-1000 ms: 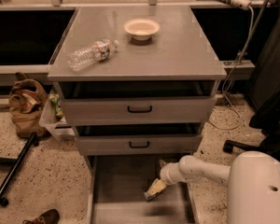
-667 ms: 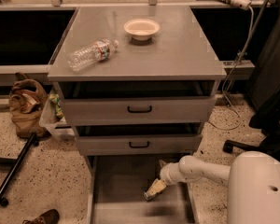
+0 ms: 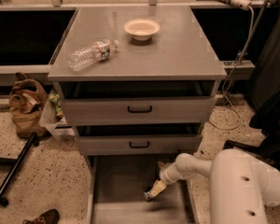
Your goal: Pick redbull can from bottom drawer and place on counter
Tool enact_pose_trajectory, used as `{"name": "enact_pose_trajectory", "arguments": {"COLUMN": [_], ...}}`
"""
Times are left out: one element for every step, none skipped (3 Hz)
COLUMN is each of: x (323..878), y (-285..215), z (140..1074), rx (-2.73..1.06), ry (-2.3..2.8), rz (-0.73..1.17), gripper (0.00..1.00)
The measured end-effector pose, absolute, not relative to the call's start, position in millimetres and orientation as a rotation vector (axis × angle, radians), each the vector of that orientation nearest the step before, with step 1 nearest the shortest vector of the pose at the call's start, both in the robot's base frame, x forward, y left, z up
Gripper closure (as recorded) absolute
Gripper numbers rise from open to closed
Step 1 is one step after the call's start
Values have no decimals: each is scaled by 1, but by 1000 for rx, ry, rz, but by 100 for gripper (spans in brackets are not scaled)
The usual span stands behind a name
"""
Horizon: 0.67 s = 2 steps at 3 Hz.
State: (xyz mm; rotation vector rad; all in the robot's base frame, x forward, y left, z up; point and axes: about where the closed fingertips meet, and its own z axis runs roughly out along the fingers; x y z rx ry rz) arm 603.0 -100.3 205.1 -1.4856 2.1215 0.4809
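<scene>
The bottom drawer [image 3: 121, 204] is pulled open below the cabinet, a wide shallow grey tray. My gripper [image 3: 154, 190] reaches down into its right half from the white arm [image 3: 191, 164], with its tip near the drawer floor. A small bluish-silver bit [image 3: 147, 197] shows at the gripper's tip. It may be the redbull can, and the rest of it is hidden by the gripper. The counter [image 3: 177, 50] is the flat grey top of the cabinet.
A clear water bottle [image 3: 91, 54] lies on the counter's left side and a white bowl [image 3: 141, 28] stands at its back. Two grey drawers with black handles [image 3: 140, 109] sit slightly open above the bottom drawer. A brown bag [image 3: 25, 104] and a black pole [image 3: 14, 169] lie on the floor at left.
</scene>
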Motion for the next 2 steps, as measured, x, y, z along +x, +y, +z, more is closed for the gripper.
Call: {"name": "enact_pose_trajectory", "arguments": {"x": [609,610], "y": [-106,-114], "z": [177,155], "rx": [-1605,-1674], "ry": [2145,2178], "rz": [456,449], "gripper": [0,0]}}
